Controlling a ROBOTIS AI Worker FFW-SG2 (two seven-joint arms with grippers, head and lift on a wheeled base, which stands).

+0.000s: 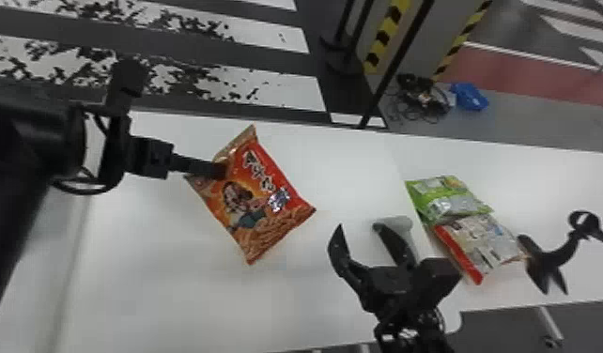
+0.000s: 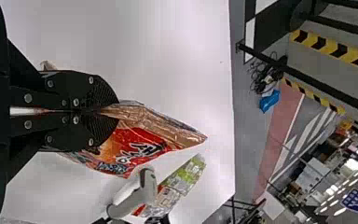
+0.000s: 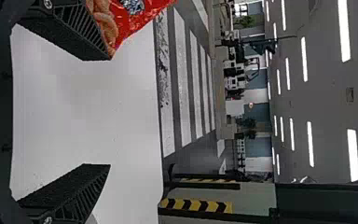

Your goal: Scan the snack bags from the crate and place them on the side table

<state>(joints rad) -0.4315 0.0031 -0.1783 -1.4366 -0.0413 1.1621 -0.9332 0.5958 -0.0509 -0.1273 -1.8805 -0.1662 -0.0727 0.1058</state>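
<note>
Left gripper (image 2: 115, 111) clamps the orange bag (image 1: 263, 211) by one edge; right gripper (image 1: 358, 226) stands wide, empty. Shallow grip risks slippage.

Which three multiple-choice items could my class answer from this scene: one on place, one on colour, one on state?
1. In the head view, where is the green snack bag?
A) Left of the left gripper
B) On the floor
C) On the table, right of the right gripper's fingers

2. Which colours dominate the bag in the left gripper?
A) Red and orange
B) Blue and white
C) Purple

3. How is the right gripper?
A) Shut on a bag
B) Open and empty
C) Shut and empty

1 C: it lies past those fingers on the white top.
2 A: its printed front shows both.
3 B: its fingers stand apart, nothing between.
</note>
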